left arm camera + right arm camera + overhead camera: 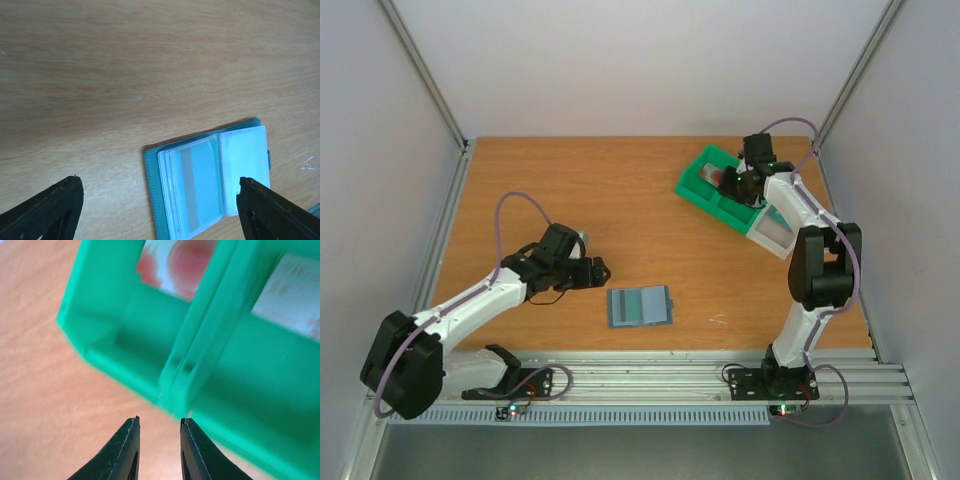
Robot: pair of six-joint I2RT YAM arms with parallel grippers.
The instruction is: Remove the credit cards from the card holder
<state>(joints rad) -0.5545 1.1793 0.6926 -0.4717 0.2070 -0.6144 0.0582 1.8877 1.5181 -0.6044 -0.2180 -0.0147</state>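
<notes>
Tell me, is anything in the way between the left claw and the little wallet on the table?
No, nothing visible is. The left gripper hangs open just left of the card holder, which lies opened flat. Only bare table shows between them. The green bins sit far off at the back right.

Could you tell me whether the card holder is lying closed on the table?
No, the card holder lies spread open on the table, with both inner panels facing up.
</notes>
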